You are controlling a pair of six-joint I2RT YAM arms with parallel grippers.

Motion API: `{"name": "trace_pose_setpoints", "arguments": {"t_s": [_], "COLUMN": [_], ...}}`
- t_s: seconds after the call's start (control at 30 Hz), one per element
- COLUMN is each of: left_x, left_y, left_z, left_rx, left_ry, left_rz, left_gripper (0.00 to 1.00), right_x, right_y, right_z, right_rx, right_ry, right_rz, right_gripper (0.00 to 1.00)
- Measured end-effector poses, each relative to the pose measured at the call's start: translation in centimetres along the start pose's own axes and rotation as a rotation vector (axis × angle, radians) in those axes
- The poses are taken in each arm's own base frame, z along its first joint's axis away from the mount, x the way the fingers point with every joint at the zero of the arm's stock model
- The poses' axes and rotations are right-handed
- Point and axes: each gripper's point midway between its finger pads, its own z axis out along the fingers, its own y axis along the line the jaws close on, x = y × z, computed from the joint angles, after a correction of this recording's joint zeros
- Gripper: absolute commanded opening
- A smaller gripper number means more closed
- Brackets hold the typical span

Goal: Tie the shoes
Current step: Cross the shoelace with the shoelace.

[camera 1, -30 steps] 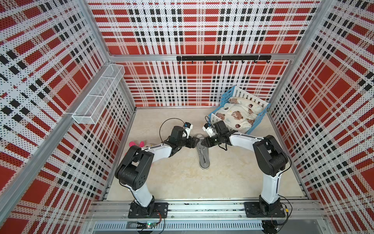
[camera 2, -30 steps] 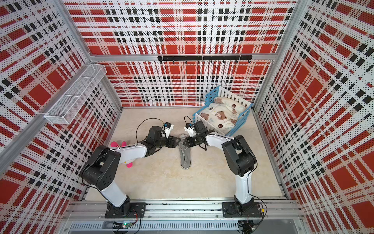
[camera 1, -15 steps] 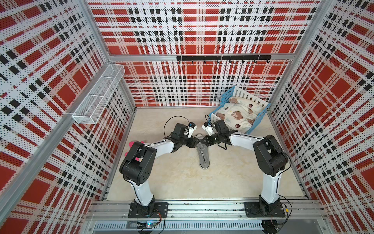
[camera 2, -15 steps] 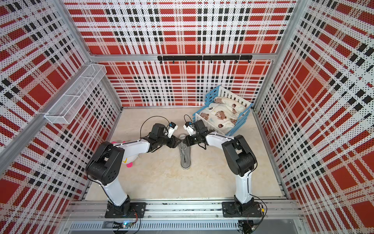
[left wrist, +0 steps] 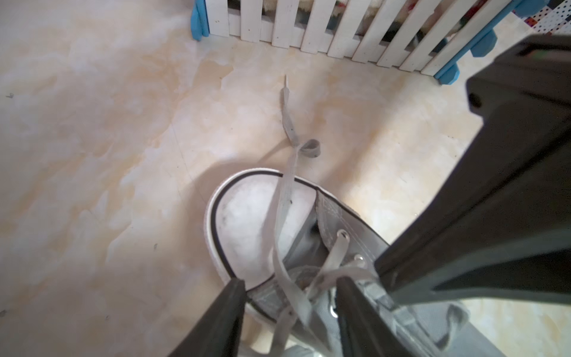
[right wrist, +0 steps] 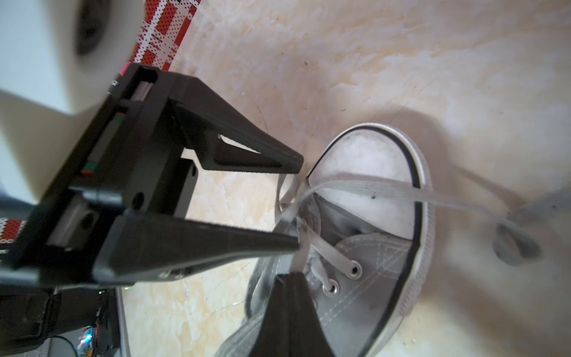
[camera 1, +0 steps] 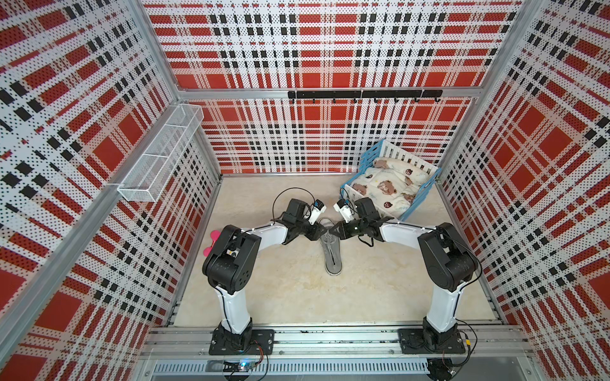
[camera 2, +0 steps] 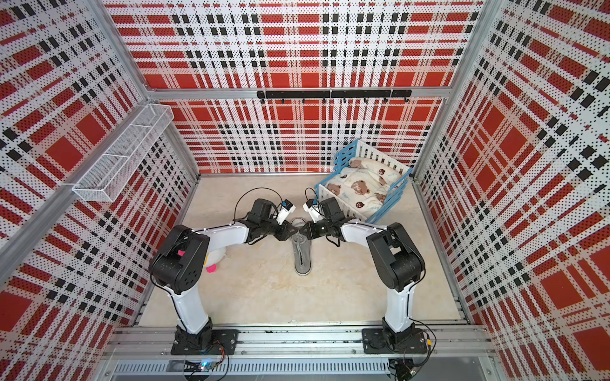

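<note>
The grey shoe [camera 1: 332, 255] lies mid-floor, its white toe cap [left wrist: 247, 216] toward the back wall. Both grippers meet over its front eyelets in both top views. My left gripper [left wrist: 290, 282] is open, its two fingers either side of the crossed pale laces [left wrist: 285, 191], and the right wrist view also shows the left gripper [right wrist: 296, 202] with its jaws apart. My right gripper [right wrist: 290, 276] is shut, and a lace strand runs out of its tips by the eyelets [right wrist: 353, 269]. One loose lace end trails over the toe cap onto the floor [left wrist: 287, 102].
A blue-and-white slatted cot [camera 1: 406, 156] with a bear-print blanket stands at the back right, close behind the right arm. A pink-and-white plush toy [camera 2: 213, 260] lies by the left wall behind the left arm. A wire basket [camera 1: 161, 155] hangs on the left wall.
The left arm has swung in toward the shoe's front and its jaws have narrowed around the laces. The right gripper has closed by the eyelets.
</note>
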Motion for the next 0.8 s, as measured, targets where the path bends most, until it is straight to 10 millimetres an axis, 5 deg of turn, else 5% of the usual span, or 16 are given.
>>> {"name": "trace_pose_setpoints", "arguments": {"t_s": [0.8], "left_x": [-0.3], "left_y": [-1.4], "left_z": [0.9], "left_rx": [0.118], "left_ry": [0.013], "left_rz": [0.044], "left_gripper": [0.42], "right_x": [-1.6], "right_y": [-0.1], "right_z": [-0.9], "right_rx": [-0.030], "right_ry": [-0.061], "right_rz": [0.023], "right_gripper": [0.00]}}
